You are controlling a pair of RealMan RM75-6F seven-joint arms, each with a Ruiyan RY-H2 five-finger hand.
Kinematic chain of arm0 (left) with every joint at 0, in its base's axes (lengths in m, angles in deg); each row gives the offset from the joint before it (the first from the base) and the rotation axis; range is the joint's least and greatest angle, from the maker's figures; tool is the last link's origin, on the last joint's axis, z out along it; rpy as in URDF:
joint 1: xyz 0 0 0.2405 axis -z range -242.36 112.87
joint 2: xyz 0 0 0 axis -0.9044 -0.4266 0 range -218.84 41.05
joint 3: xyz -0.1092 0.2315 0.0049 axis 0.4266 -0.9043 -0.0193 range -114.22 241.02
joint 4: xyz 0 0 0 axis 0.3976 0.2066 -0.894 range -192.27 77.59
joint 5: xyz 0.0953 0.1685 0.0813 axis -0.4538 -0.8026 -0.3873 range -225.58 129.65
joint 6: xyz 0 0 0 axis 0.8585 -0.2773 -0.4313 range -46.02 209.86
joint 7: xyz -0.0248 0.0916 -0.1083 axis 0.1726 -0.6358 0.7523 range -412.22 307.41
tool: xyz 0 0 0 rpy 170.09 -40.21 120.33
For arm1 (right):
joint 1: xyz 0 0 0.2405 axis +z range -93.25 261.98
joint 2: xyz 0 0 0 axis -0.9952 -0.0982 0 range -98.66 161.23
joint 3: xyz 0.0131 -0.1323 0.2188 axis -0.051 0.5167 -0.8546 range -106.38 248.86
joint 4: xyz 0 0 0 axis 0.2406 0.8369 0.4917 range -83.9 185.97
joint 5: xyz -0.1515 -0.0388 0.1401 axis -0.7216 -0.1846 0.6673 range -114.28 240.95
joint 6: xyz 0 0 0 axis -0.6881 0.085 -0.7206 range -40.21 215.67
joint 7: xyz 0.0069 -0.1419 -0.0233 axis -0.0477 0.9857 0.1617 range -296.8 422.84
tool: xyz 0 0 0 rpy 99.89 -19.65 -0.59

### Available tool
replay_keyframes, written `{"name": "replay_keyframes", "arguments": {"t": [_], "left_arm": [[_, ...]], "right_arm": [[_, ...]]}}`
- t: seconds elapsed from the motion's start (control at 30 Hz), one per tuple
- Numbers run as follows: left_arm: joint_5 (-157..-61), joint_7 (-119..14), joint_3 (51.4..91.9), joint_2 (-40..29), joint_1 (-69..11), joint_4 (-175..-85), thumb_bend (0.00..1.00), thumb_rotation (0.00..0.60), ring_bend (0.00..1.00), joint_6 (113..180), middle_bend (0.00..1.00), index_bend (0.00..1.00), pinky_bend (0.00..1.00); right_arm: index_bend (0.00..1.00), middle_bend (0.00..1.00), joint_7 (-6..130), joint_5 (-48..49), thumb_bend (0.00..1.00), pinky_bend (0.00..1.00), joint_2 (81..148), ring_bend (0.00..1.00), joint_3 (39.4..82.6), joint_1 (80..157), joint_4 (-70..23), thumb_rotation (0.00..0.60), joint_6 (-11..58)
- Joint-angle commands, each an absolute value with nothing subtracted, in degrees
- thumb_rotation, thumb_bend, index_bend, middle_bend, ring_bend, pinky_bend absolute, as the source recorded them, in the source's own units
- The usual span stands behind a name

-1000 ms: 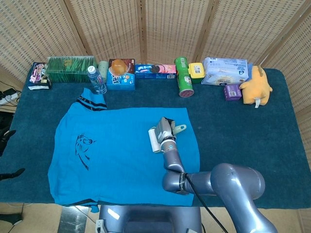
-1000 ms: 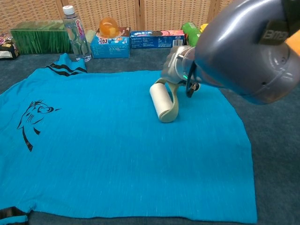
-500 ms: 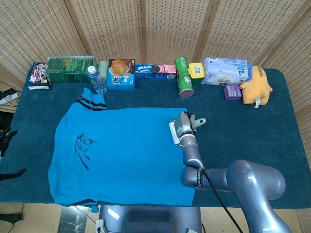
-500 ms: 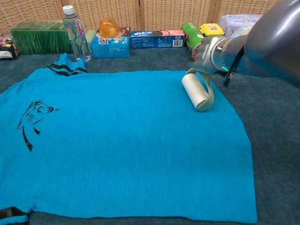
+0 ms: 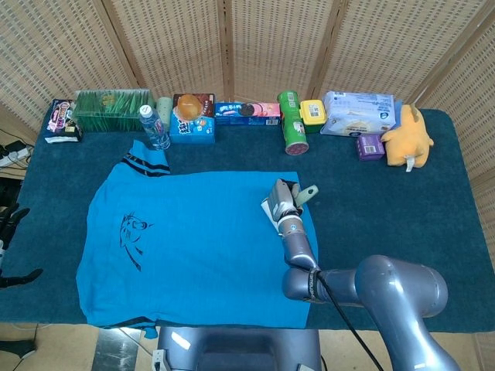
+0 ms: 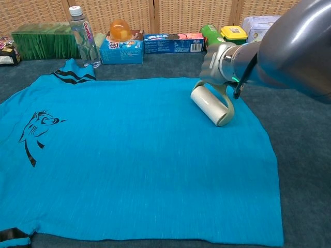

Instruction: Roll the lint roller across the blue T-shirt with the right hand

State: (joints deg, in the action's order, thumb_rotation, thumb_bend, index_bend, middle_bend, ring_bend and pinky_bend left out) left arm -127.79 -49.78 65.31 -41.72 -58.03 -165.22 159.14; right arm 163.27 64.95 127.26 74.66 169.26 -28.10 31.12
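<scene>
On blue T-shirt (image 6: 139,155) | right hand (image 6: 213,64) grips lint roller (image 6: 209,105)

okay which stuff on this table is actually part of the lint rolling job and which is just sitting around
In use: lint roller, blue T-shirt, right hand gripping the roller's handle.

Lying about along the back edge: water bottle, green can, cookie box, wipes pack, yellow plush toy, green grass box.

A water bottle (image 5: 154,127), snack boxes (image 5: 247,112), green can (image 5: 291,124) and yellow plush (image 5: 407,137) line the table's (image 5: 402,216) far edge.
</scene>
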Motion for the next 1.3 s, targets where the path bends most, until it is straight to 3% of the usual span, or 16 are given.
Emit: {"name": "replay_keyframes", "arguments": {"t": [0.03,0.37,1.3], "left_arm": [[-127.85,-49.57,65.30,-41.78,-57.99,-165.12,0.11,0.600,0.00,159.06,0.00,0.00,0.08],[-128.01,-47.70,65.38,-42.20,-58.07,-164.44,0.11,0.600,0.00,159.11,0.00,0.00,0.08],[-128.32,-47.55,65.20,-42.24,-58.01,-164.36,0.11,0.600,0.00,159.03,0.00,0.00,0.08]], "right_arm": [[0.59,0.76,163.76,65.19,1.00,1.00,128.44,0.87,73.96,170.05,-28.03,0.600,31.71],[0.59,0.76,164.04,64.08,1.00,1.00,131.25,0.87,72.25,172.57,-27.47,0.600,32.20],[0.59,0.76,163.86,60.59,1.00,1.00,133.89,0.87,74.56,175.73,-34.22,0.600,30.89]]}}
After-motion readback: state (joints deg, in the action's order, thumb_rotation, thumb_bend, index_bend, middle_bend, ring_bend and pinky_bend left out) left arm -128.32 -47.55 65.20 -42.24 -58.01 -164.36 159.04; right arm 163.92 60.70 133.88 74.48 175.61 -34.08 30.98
